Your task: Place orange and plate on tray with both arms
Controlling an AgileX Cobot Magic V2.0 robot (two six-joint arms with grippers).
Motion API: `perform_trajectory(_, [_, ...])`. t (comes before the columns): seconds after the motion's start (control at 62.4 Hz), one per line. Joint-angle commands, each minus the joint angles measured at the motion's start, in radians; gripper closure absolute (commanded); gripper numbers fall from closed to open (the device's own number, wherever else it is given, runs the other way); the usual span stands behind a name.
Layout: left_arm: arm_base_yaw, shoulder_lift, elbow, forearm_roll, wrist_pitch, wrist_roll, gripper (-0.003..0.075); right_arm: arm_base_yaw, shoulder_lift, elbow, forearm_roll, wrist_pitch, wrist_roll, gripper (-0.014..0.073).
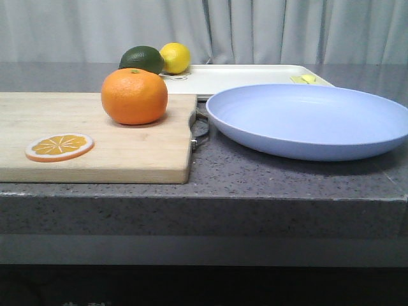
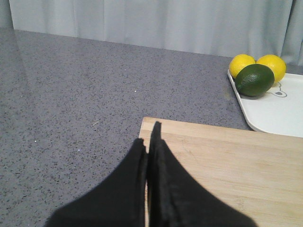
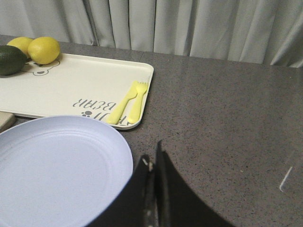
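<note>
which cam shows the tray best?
Right wrist view: most of the tray shows, with rim, lettering, yellow fork and fruit. The front view shows only a thin edge-on strip behind the plate; the left wrist view shows just one corner.

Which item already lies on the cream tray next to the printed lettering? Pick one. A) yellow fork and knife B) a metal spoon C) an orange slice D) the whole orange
A: the right wrist view shows the yellow plastic cutlery lying on the tray beside the printed lettering.

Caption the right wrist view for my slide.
Shut right fingers beside the plate; tray beyond holds lemons, an avocado, yellow cutlery.
</note>
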Motion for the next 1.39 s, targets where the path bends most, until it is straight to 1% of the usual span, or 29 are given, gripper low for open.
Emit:
perform_trajectory(0.0, [-0.001,0.006,-0.038,-0.005,-0.111,-0.007,0.0738,-0.008,0.009,-0.037,0.005,-0.085,-0.005,0.0652])
perform_trajectory(0.064, [-0.001,0.004,-0.038,-0.005,-0.118,-0.007,0.0738,-0.008,0.009,-0.037,0.005,-0.086,-0.005,0.0647])
perform_trajectory(0.128, [-0.001,0.004,-0.038,-0.005,-0.118,-0.007,0.0736,-0.008,0.009,-0.037,0.005,-0.086,-0.005,0.0599])
perform_trajectory(0.208, [-0.001,0.004,-0.038,-0.005,-0.118,-0.007,0.0706,-0.008,0.009,-0.037,0.005,-0.086,-0.005,0.0482])
perform_trajectory(0.257, [-0.001,0.004,-0.038,-0.005,-0.118,-0.007,0.0654,-0.008,0.009,-0.037,0.005,-0.086,-0.005,0.0396])
perform_trajectory(0.321, [-0.001,0.004,-0.038,-0.005,-0.118,-0.007,0.0531,-0.008,0.009,-0.037,0.005,-0.086,-0.005,0.0262])
perform_trajectory(0.353, [-0.001,0.004,-0.038,-0.005,-0.118,-0.007,0.0451,-0.008,0.009,-0.037,0.005,-0.086,-0.005,0.019])
perform_trajectory(0.433, [-0.001,0.004,-0.038,-0.005,-0.118,-0.007,0.0217,-0.008,0.009,-0.037,0.005,-0.086,-0.005,0.0019])
perform_trajectory(0.465, [-0.001,0.004,-0.038,-0.005,-0.118,-0.007,0.0141,-0.008,0.009,-0.037,0.005,-0.086,-0.005,-0.0034])
perform_trajectory(0.481, [-0.001,0.004,-0.038,-0.005,-0.118,-0.007,0.0115,-0.008,0.009,-0.037,0.005,-0.086,-0.005,-0.007])
perform_trajectory(0.529, [-0.001,0.004,-0.038,-0.005,-0.118,-0.007,0.0039,-0.008,0.009,-0.037,0.005,-0.086,-0.005,-0.0057])
perform_trajectory(0.561, [-0.001,0.004,-0.038,-0.005,-0.118,-0.007,0.0014,-0.008,0.009,-0.037,0.005,-0.086,-0.005,-0.005])
perform_trajectory(0.898, [-0.001,0.004,-0.038,-0.005,-0.12,-0.007,0.0096,-0.008,0.009,-0.032,0.005,-0.096,-0.005,-0.005])
perform_trajectory(1.026, [-0.001,0.006,-0.04,-0.046,-0.127,-0.007,0.012,-0.008,0.009,-0.032,0.005,-0.106,-0.005,-0.005])
perform_trajectory(1.122, [-0.008,0.024,-0.081,-0.045,-0.075,-0.007,0.012,-0.008,0.009,-0.032,0.005,-0.107,-0.005,-0.005])
perform_trajectory(1.267, [-0.086,0.112,-0.208,-0.045,0.026,-0.007,0.012,-0.008,0.009,-0.032,0.005,-0.107,-0.005,-0.005])
perform_trajectory(1.379, [-0.198,0.22,-0.326,-0.045,0.122,-0.007,0.012,-0.008,0.009,-0.032,0.005,-0.107,-0.005,-0.005])
